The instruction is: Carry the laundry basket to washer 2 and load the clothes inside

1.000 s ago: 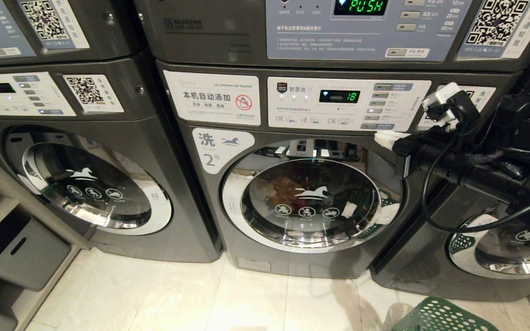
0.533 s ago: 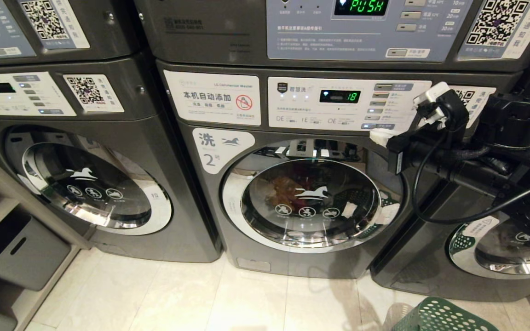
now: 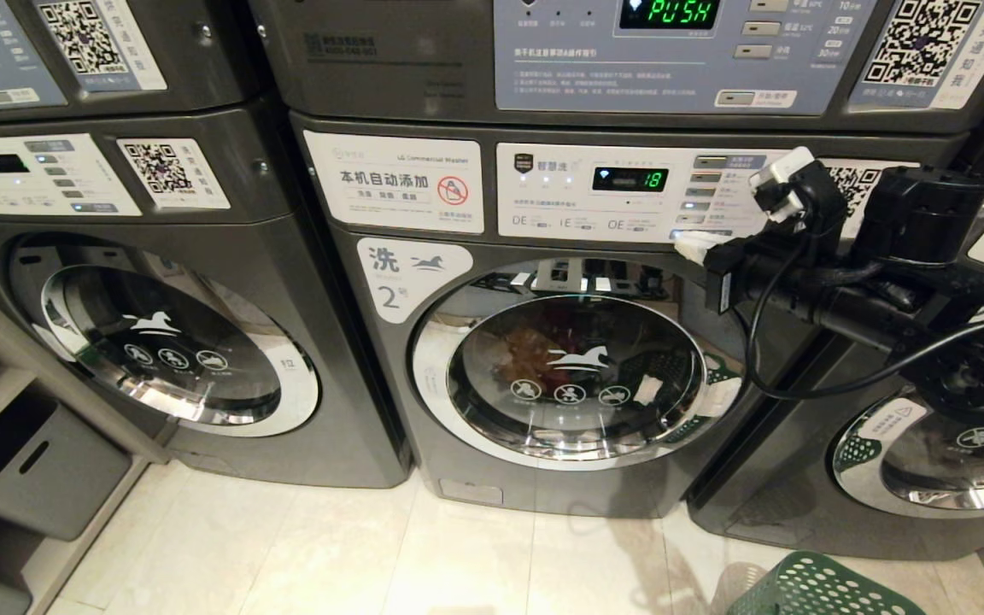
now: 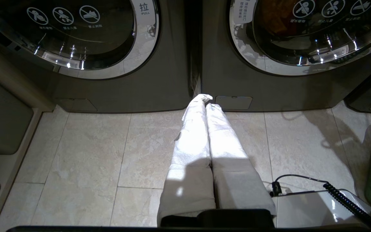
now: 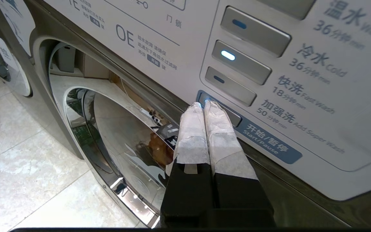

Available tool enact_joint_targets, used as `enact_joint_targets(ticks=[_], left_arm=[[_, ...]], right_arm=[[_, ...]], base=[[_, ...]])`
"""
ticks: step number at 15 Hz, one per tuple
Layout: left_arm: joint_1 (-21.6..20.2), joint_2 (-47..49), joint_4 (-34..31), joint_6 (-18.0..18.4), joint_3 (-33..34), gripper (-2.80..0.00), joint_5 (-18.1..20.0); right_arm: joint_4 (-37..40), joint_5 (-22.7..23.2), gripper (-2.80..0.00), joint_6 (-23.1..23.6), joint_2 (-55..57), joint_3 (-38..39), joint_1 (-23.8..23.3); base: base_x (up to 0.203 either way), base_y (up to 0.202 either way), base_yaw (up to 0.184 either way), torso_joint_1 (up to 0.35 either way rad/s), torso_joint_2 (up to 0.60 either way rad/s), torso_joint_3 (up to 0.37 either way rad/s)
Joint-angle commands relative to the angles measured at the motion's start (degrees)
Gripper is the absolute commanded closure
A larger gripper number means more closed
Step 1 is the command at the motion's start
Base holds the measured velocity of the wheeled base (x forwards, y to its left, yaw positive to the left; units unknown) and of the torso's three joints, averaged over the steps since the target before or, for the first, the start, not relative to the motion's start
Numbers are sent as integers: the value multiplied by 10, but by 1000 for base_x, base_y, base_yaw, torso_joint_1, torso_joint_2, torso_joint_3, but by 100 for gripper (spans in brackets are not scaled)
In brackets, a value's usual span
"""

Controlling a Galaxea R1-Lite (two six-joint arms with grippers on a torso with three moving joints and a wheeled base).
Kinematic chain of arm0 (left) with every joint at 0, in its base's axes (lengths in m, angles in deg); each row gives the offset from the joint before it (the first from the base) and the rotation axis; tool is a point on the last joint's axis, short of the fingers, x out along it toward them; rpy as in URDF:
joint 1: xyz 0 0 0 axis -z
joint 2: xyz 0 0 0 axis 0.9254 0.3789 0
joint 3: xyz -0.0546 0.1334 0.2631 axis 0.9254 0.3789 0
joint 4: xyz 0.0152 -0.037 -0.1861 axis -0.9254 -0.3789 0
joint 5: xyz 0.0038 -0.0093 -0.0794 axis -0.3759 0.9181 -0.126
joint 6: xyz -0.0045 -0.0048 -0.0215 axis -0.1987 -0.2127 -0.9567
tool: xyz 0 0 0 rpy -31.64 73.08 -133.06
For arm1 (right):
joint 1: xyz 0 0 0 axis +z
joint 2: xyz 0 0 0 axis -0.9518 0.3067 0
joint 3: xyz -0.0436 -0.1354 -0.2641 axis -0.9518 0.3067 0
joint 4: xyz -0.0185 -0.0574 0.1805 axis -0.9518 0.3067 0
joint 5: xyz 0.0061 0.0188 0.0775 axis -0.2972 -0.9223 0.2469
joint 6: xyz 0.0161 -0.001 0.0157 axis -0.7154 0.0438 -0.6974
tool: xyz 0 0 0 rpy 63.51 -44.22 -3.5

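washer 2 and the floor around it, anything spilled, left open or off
Nothing stands out. Washer 2 has its door shut with the clothes inside. The laundry basket stands upright on the floor. The right gripper, shut, is at the start/pause button.

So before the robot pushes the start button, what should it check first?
1. washer 2 door shut: ok.
2. the clothes inside, behind the glass: ok.
3. right gripper shut, tips at the start/pause button: ok.
4. A wash program picked, display lit: ok.
5. the laundry basket on the floor, off to the side: ok.
6. Basket empty: cannot tell.
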Motion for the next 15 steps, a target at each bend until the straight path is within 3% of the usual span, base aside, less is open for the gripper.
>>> enact_joint_targets(ticks=[1, 15], left_arm=[[0, 0, -1, 0, 0, 0, 0], [0, 0, -1, 0, 0, 0, 0]], right_arm=[[-4, 0, 0, 1, 13, -9, -2], [-3, -6, 0, 4, 15, -18, -20]], base=[[0, 0, 0, 0, 0, 0], [0, 0, 0, 0, 0, 0]])
